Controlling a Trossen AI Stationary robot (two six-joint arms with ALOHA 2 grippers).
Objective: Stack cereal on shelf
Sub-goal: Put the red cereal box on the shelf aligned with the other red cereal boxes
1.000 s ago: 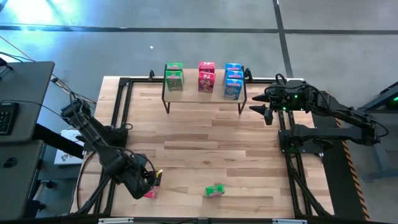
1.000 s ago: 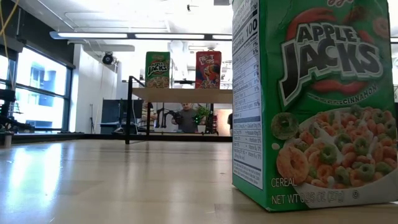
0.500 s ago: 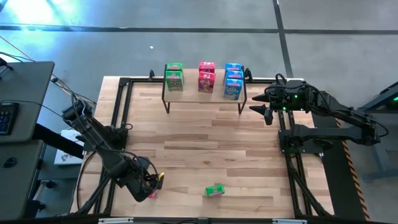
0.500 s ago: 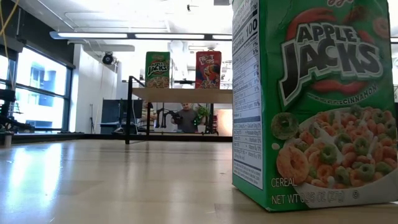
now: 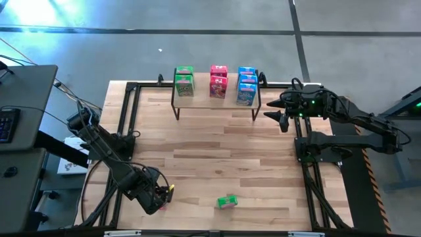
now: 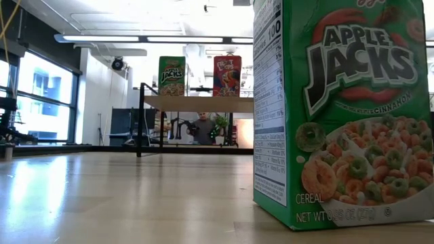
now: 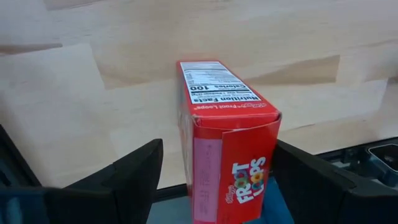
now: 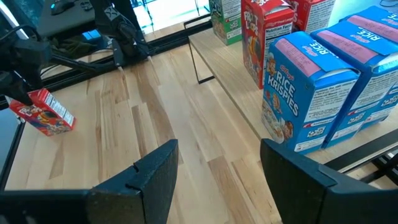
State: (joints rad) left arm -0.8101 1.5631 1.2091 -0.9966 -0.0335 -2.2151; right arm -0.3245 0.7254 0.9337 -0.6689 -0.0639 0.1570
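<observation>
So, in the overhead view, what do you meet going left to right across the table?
Left gripper open around a red cereal box → loose green box standing on the table; on the shelf, green stack → red stack → blue stack → right gripper, waiting.

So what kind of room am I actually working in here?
Most likely a robotics lab or workshop, not a shop or kitchen: bare concrete floor, a wooden table in a black metal frame, a small test shelf.
</observation>
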